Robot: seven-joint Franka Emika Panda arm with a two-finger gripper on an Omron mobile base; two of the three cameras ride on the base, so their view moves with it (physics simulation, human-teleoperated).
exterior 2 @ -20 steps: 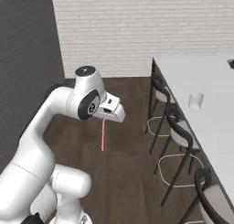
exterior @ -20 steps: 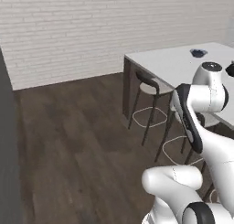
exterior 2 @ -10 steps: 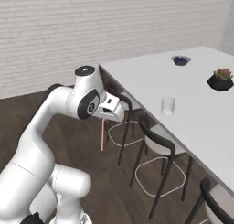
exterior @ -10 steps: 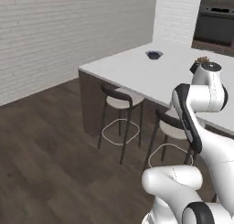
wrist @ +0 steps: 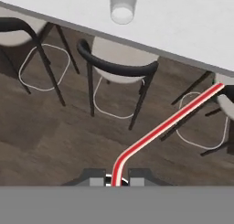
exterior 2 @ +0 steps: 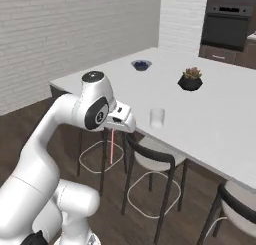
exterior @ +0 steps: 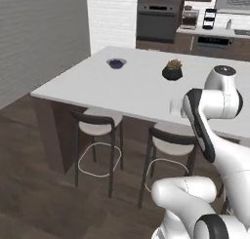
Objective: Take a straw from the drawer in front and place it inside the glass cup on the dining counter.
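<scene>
In the right base view the white arm rises from the lower left of the frame, and its gripper [exterior 2: 116, 125] sits left of centre, pointing down. The jaws are clamped on the red straw [exterior 2: 112, 146], which hangs straight down from them as a thin red line in front of the dark floor. In the hand view the same straw [wrist: 170, 123] runs from between the two dark finger tips at the bottom centre, bends, and stretches toward the right edge of the frame; it shows red with a pale stripe along it.

The glass cup [exterior 2: 157, 117] stands upright on the white top of the dining counter [exterior 2: 220, 119], close to its near edge, just right of the gripper in the right base view. In the hand view the cup [wrist: 123, 6] sits at the top centre, on the counter's white surface. The straw is not in the cup; it is held off the counter, above the floor and the stools.

Farther back on the counter, a small dark potted plant [exterior 2: 190, 79] stands right of centre and a dark bowl [exterior 2: 141, 65] lies toward the far left corner. Dark-framed stools with pale seats [exterior 2: 152, 160] stand tucked along the near side of the counter. In the left base view a built-in oven [exterior: 156, 19] fills the upper middle of the frame behind the counter.
</scene>
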